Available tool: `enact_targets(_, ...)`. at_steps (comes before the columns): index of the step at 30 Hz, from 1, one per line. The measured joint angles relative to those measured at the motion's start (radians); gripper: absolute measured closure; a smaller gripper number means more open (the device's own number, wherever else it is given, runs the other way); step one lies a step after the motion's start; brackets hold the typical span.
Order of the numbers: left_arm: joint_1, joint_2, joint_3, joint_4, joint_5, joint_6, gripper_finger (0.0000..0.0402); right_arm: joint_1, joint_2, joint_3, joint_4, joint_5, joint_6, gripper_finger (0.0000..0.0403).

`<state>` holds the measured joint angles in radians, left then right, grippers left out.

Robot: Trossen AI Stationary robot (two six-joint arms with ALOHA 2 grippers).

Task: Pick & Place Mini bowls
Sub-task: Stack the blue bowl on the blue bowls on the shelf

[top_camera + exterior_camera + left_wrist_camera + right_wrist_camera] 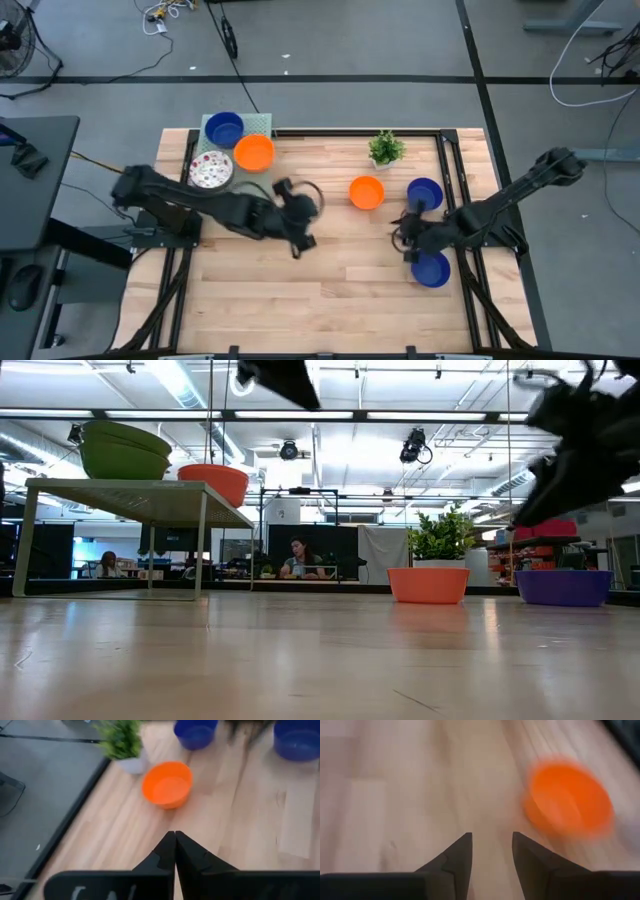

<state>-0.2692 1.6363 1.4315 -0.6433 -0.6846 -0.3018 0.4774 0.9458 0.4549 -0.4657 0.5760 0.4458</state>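
Tabletop w/ pale wood planks, grey floor around; left tool pinched closed, right tool slightly parted, both empty.

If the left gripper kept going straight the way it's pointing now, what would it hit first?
Probably the orange bowl in the middle of the table. The left gripper, fingers shut, points across bare wood toward it, with nothing between. The plant sits off to one side. Its height above the wood is unclear, so it might pass over.
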Motion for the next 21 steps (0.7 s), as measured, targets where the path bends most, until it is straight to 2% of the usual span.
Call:
enact_targets(3,-0.006,0.102,0.000,0.094,0.001,0.007,0.0383,-0.066,-0.071,0.031,-0.260,-0.039,0.209,0.0262)
enact_targets(5,-0.006,0.164,0.000,0.176,0.003,0.024,0.0382,-0.118,-0.086,0.037,-0.336,-0.065,0.294,0.0262)
enact_targets(8,-0.005,0.247,0.000,0.307,0.065,0.084,0.0382,-0.205,-0.076,0.040,-0.339,-0.133,0.290,0.0259)
enact_targets(13,-0.003,0.320,-0.001,0.459,0.227,0.158,0.0381,-0.389,0.010,0.041,-0.371,-0.139,0.309,0.0244)
enact_targets(17,-0.004,0.328,-0.001,0.467,0.244,0.159,0.0381,-0.507,0.076,0.041,-0.333,-0.142,0.278,0.0227)
enact_targets(21,-0.013,0.328,-0.001,0.465,0.244,0.163,0.0381,-0.569,0.118,0.041,-0.299,-0.201,0.231,0.0216)
